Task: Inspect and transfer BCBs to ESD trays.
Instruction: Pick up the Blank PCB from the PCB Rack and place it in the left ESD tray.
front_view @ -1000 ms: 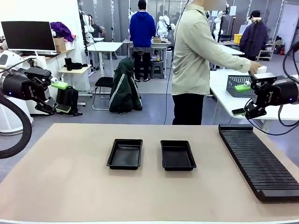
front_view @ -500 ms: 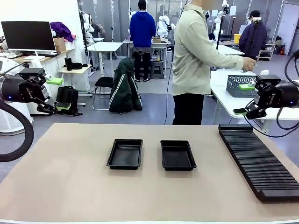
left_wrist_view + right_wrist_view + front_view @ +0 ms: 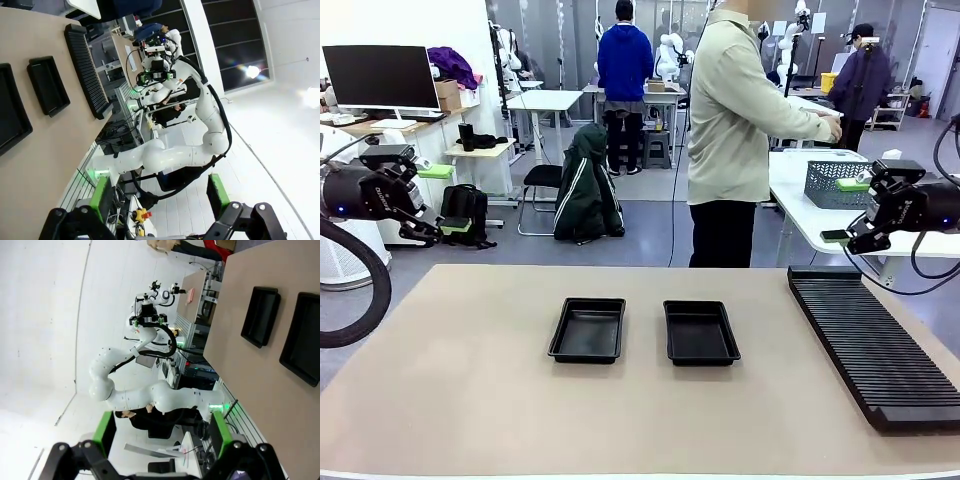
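Black ESD trays point(image 3: 587, 332) side by side; left jaws apart, right jaws apart; lettering, if any, too small.

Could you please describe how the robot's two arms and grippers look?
The left arm and right arm are white, with smooth rounded joints. The left gripper and right gripper are black, each with two fingers bearing green pads. A thick black cable loops by the left gripper.
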Motion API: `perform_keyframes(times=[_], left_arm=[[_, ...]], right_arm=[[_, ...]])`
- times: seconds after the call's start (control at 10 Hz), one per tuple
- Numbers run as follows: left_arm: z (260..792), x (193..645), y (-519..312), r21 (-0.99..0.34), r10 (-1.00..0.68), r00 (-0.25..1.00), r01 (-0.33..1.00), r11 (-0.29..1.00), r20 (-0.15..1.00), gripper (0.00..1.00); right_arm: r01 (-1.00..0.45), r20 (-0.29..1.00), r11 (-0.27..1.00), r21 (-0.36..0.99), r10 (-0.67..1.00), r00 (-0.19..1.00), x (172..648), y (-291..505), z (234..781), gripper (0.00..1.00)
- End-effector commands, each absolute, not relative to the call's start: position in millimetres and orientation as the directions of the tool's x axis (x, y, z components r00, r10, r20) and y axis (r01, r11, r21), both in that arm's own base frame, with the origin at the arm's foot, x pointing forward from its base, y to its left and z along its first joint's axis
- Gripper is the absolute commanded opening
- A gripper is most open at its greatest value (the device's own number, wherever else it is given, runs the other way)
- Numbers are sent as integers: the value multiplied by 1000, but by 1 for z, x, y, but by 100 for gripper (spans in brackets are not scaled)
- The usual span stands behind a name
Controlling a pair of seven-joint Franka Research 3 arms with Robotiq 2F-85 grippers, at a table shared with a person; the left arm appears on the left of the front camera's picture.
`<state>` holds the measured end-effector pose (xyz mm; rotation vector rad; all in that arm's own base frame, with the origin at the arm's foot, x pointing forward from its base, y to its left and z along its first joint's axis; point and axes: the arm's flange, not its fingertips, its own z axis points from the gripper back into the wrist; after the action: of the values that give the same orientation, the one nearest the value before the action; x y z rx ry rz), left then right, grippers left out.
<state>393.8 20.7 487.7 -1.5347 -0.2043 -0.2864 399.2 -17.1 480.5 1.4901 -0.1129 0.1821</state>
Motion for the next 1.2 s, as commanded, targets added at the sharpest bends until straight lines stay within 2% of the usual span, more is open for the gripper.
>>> perform_keyframes(times=[0.0, 0.2, 0.5, 0.8, 1.1], left_arm=[[489, 393, 22, -952, -54, 951, 304, 10, 303, 100], [488, 394, 20, -951, -56, 950, 308, 14, 307, 100], [486, 398, 29, -962, -63, 961, 267, -49, 270, 100], [483, 389, 40, -970, -18, 970, 240, -25, 241, 100], [488, 378, 48, -965, -9, 965, 263, -16, 264, 100]], right_arm=[[-173, 169, 75, 982, 60, 984, 398, -16, 481, 100], [-173, 169, 75, 982, 60, 984, 398, -16, 481, 100], [-172, 170, 69, 983, 40, 985, 399, -27, 480, 100], [-155, 162, 79, 985, -102, 981, 397, -54, 482, 100], [-98, 112, 97, 990, -149, 982, 395, -68, 485, 100]])
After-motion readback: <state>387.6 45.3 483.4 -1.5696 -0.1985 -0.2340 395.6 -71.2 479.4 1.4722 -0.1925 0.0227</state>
